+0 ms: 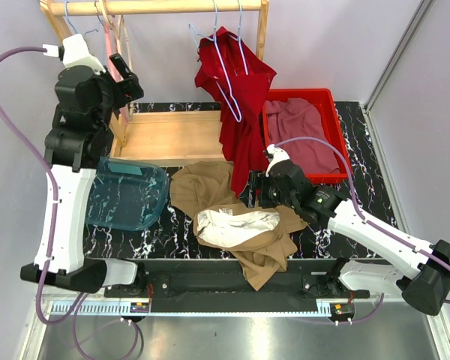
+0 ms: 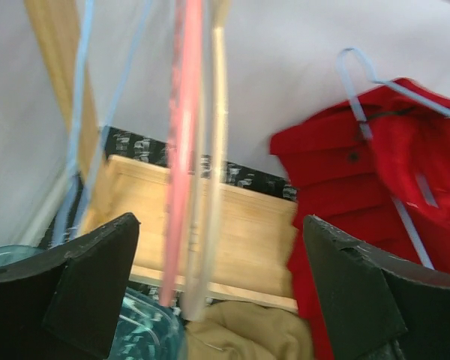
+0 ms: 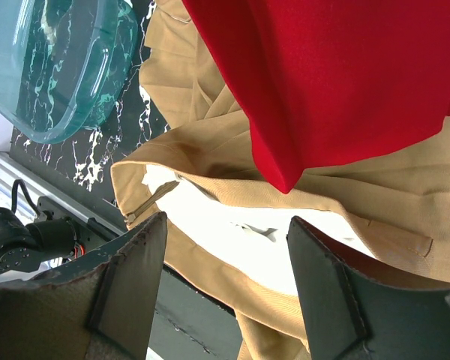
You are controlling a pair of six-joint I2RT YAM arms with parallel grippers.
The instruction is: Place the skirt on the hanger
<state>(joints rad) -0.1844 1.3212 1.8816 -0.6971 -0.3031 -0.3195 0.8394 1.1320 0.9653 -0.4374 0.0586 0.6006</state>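
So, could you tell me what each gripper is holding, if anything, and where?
Nothing. The left gripper stands open by the pink hanger; the right gripper hangs open above the tan skirt.

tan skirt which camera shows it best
Top external: the whole tan skirt shows, crumpled in a heap. Right wrist shows only part, cut off by the red garment; left wrist catches just a corner at the bottom edge.
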